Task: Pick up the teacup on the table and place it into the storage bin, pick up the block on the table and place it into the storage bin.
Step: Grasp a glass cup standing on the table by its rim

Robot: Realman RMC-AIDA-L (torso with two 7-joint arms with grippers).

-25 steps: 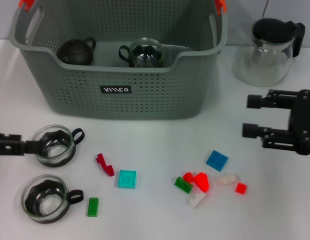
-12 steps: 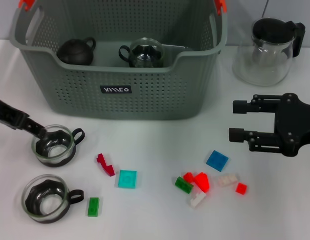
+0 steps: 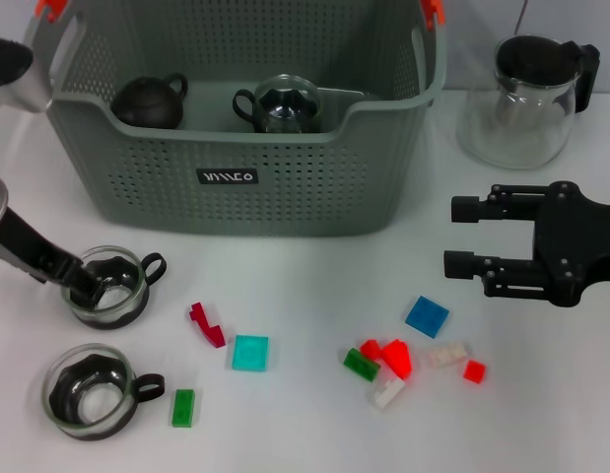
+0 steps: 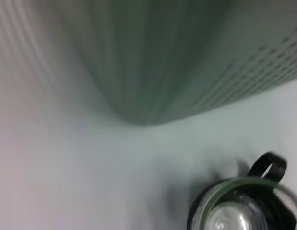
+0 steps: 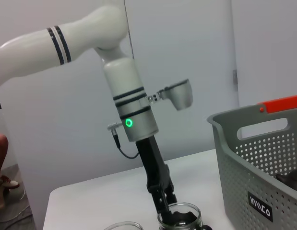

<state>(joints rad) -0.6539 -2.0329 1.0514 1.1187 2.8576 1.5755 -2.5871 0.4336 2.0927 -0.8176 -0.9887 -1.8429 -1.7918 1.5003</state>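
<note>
Nearest to us on the white desk (image 3: pixel 305 434) stands a clear glass teacup with a dark liner and black loop handle (image 3: pixel 88 392), with a small flat green block (image 3: pixel 183 407) just beside it. Just beyond sits a second glass teacup of the same kind (image 3: pixel 109 286), also seen from the left wrist camera (image 4: pixel 244 206). The left tool (image 3: pixel 83 283) reaches down at a slant from the left, and its dark tip is at this cup's near-left rim; the right wrist view shows the tip (image 5: pixel 168 214) dipping into the cup's mouth. We cannot tell whether its fingers grip the rim. A second ago that arm was higher above the desk; it has now come down steeply to the cup.

Scattered to the right are small plastic blocks: a dark red angled one (image 3: pixel 206 324), a teal square tile (image 3: pixel 250 352), then a cluster of green, red and white pieces (image 3: pixel 388 362), a blue square tile (image 3: pixel 427 316) and a small red cube (image 3: pixel 473 371).

The right tool (image 3: pixel 460 236) hovers above the desk at the right, its two black fingers spread wide and pointing left, holding nothing. It has shifted left since the earlier frame.

Farther back stands the large grey-green perforated plastic storage bin with orange handle clips (image 3: pixel 245 177), containing a dark round teapot (image 3: pixel 149 101) and another glass cup (image 3: pixel 281 104). To its right is a clear glass jug with a black lid (image 3: pixel 533 97).
</note>
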